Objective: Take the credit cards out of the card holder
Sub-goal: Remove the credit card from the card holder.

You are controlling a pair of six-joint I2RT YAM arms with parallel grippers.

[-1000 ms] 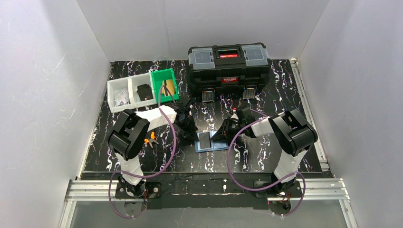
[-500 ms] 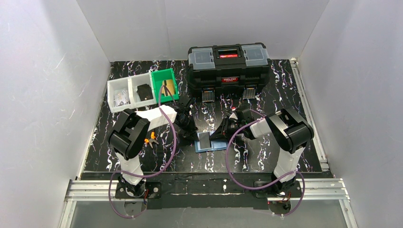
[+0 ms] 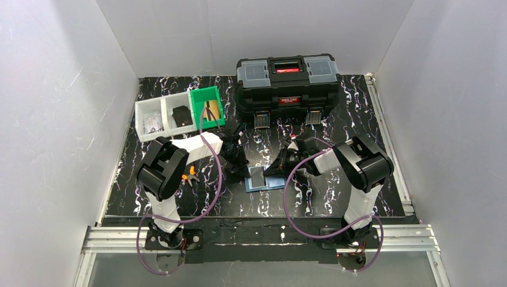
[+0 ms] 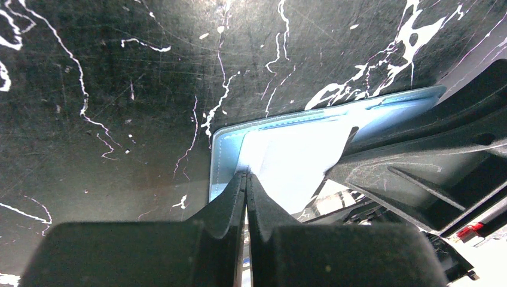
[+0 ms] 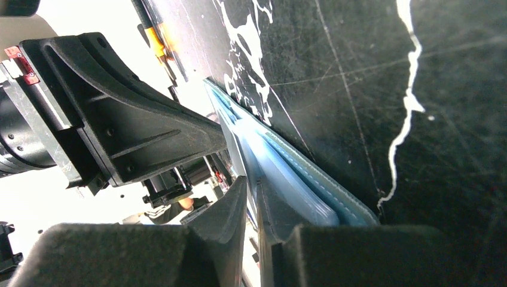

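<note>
The card holder [image 3: 267, 179] lies open on the black marbled table, its light blue inner panels facing up. A dark card [image 3: 257, 175] lies on its left half; it glares white in the left wrist view [image 4: 293, 161]. No orange-tan card shows. My left gripper [image 3: 243, 170] is shut, its tips [image 4: 246, 175] touching the card's left side at the holder's left edge [image 4: 222, 161]. My right gripper [image 3: 277, 168] is over the holder's right half, its fingers [image 5: 251, 185] closed on a thin layer of the holder [image 5: 293, 185]. I cannot tell whether that layer is a panel or a card.
A big black toolbox [image 3: 288, 84] stands at the back. A green bin [image 3: 207, 106] and white bins [image 3: 164, 118] sit at the back left. Orange-handled pliers [image 3: 190, 174] lie just left of the left gripper. The two grippers are nearly touching over the holder.
My right arm's elbow has swung slightly left. Both grippers and the card holder stay where they were.
</note>
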